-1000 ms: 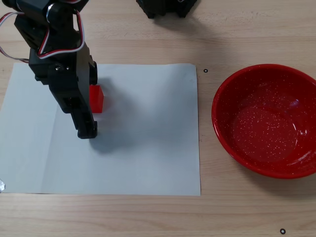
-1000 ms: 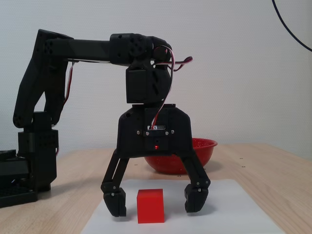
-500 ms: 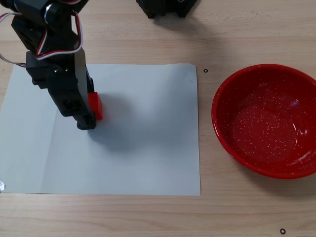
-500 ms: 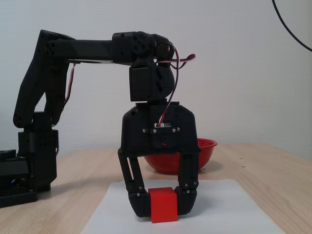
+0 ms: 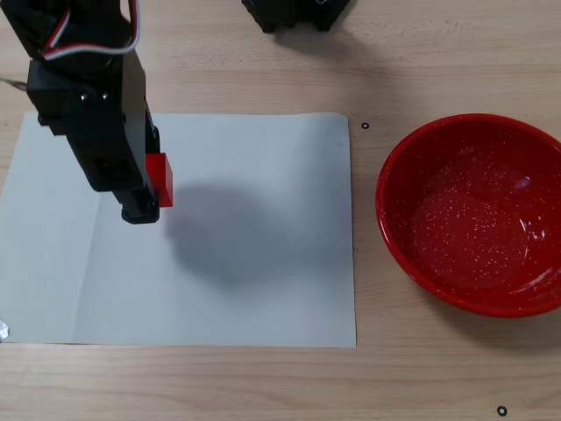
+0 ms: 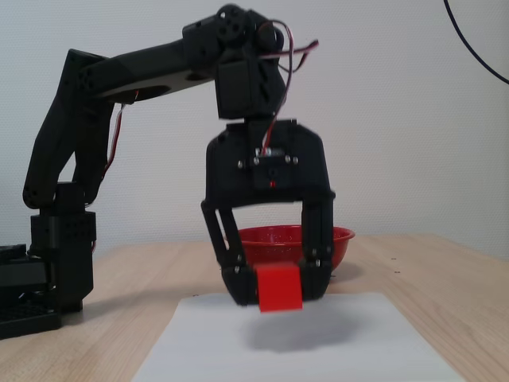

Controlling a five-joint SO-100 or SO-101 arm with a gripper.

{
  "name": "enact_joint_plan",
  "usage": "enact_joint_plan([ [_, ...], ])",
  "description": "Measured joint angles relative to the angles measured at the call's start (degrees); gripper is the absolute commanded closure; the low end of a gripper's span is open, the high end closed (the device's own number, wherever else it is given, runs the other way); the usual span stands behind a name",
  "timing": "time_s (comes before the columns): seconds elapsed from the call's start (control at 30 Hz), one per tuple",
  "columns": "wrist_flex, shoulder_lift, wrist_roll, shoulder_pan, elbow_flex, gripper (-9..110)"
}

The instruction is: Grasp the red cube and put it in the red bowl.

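The small red cube hangs clear of the white paper, and my gripper is shut on it, one black finger on each side. From above, the red cube shows at the right side of the gripper, over the left part of the paper. The big glossy red bowl with white speckles sits on the wooden table at the right. In the side view the red bowl stands behind the gripper, partly hidden by it.
A white paper sheet covers the table's left and middle. The arm's black base stands at the left in the side view. Another black block sits at the top edge from above.
The gripper closed on the cube, then rose with it off the paper; a shadow now lies under the cube. The bowl has not moved.
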Motion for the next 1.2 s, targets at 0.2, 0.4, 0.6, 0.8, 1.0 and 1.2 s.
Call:
enact_joint_plan([
  [0.2, 4.0, 0.0, -2.5, 3.3, -6.2, 101],
  [0.4, 6.2, 0.4, -5.7, 9.2, -7.6, 101],
  [0.6, 8.4, 4.0, -9.5, 18.4, -7.6, 101],
  [0.8, 9.2, 7.6, -13.7, 29.7, -10.9, 101],
  [1.0, 9.2, 8.3, -18.0, 40.0, -11.9, 101],
  [1.2, 9.2, 8.3, -20.3, 48.2, -12.6, 101],
])
